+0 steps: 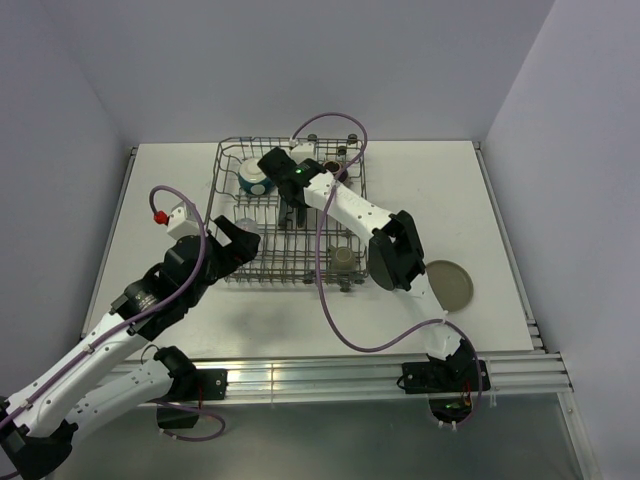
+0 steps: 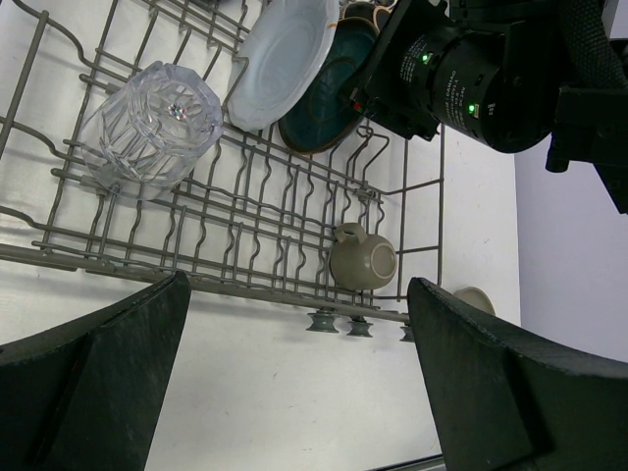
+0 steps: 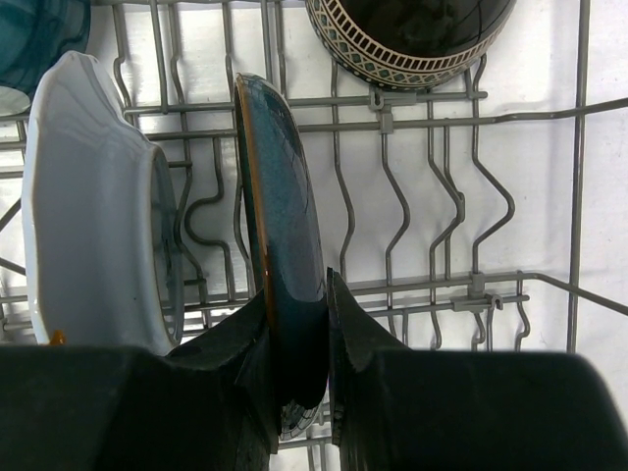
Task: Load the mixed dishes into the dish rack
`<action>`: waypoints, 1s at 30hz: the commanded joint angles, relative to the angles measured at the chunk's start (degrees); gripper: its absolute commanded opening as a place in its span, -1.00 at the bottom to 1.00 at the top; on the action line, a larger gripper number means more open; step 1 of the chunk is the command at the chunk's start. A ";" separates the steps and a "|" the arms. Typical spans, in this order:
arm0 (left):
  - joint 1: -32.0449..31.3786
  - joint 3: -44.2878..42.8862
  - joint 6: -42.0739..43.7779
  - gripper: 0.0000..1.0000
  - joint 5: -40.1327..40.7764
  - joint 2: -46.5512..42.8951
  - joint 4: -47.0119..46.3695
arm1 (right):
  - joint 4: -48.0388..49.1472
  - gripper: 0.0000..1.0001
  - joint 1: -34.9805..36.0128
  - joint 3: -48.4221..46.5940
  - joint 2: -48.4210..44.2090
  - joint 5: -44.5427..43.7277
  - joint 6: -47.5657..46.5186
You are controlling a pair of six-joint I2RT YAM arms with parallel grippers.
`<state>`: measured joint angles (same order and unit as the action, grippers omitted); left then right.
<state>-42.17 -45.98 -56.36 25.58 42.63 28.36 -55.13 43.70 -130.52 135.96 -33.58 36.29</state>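
1. I am hovering the left hand (image 2: 299, 287), released and empty, at the dish rack's (image 1: 222, 160) near rim, out of the way.
2. Beige plate (image 1: 449, 283) is lying on the table (image 1: 170, 180), unloaded.
3. Right hand (image 3: 299, 329) is gripping the teal plate (image 3: 285, 216) on edge so the tines prop it, beside the pale-blue plate (image 3: 93, 196).

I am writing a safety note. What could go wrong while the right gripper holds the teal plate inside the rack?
1. The right gripper pinches the teal plate at its rim; released off a slot, it may tip onto the pale-blue plate beside it.
2. Pulling out, the fingers could catch a wire of the dish rack.
3. The beige plate lies on the table near the right arm and might be swept.
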 commanded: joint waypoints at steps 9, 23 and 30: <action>0.25 0.71 0.46 0.98 -0.62 -1.32 -0.50 | 1.78 0.41 0.86 -0.36 -2.36 -0.17 1.15; -5.08 -4.91 0.64 0.98 -6.60 5.16 -1.81 | 0.83 0.99 0.51 12.21 -26.78 -7.01 2.38; -22.59 -12.81 -3.05 0.96 -0.01 18.52 -4.71 | -0.07 0.99 -5.63 33.07 -47.08 -5.73 4.22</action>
<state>-60.03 -54.70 -57.63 22.70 56.93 26.81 -53.98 41.69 -106.15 95.04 -38.61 38.46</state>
